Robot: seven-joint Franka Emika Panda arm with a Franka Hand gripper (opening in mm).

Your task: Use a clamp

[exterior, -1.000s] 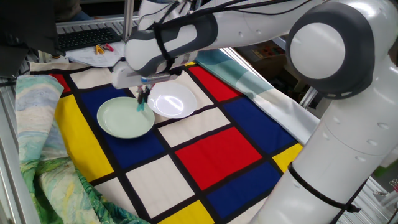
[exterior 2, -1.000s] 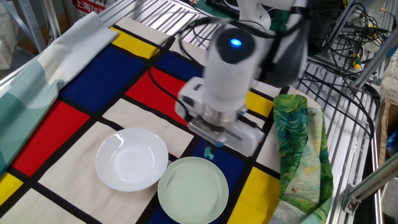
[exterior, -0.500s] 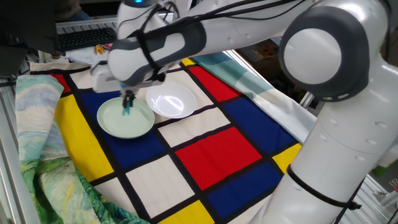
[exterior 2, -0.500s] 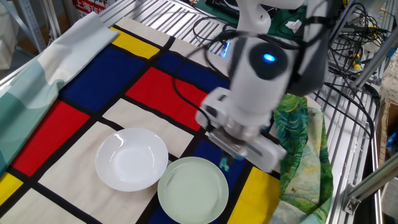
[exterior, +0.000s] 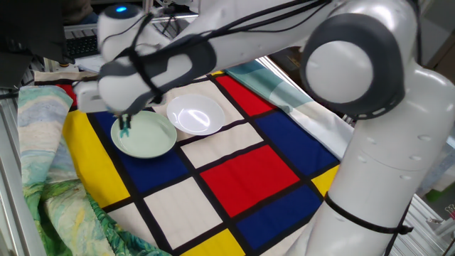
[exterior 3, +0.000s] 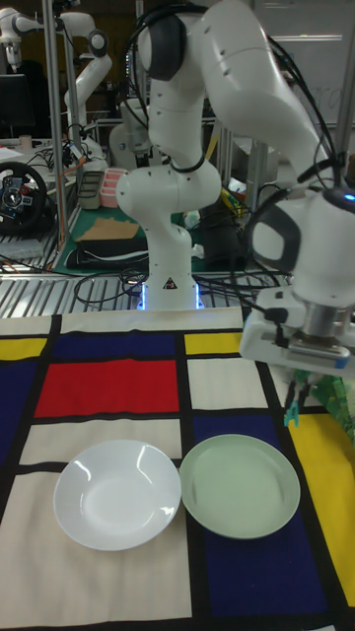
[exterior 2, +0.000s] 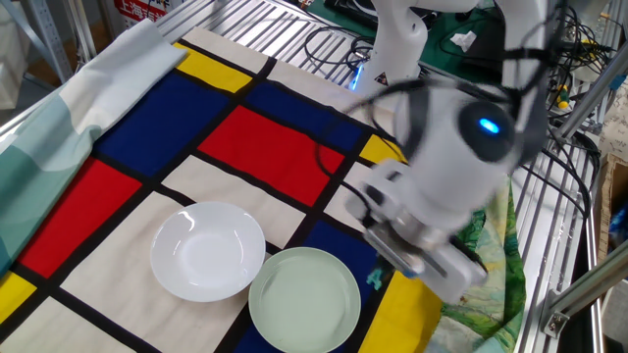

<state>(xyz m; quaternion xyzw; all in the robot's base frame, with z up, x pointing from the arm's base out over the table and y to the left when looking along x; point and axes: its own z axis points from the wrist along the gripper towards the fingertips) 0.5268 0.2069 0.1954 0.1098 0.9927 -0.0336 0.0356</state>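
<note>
The clamp (exterior: 126, 128) is a small teal clip, and it hangs from my gripper (exterior: 126, 122), which is shut on it. It sits over the outer rim of the pale green plate (exterior: 146, 136), on the side away from the white plate (exterior: 195, 114). In the other fixed view the clamp (exterior 2: 374, 278) hangs just right of the green plate (exterior 2: 302, 299), under the gripper (exterior 2: 379, 269). In the tall view the clamp (exterior 3: 292, 414) hangs above the upper right rim of the green plate (exterior 3: 240, 485). I cannot tell whether it touches the rim.
The plates lie side by side on a cloth of red, blue, yellow and white blocks (exterior: 245, 171). A crumpled green patterned cloth (exterior 2: 471, 235) lies beside the gripper. A pale blue cloth (exterior 2: 59, 108) covers the far side. Wire racking and cables (exterior 2: 334, 39) border the table.
My gripper has carried the clamp from the gap between the two plates across the green plate to its outer rim. Both plates stayed put.
</note>
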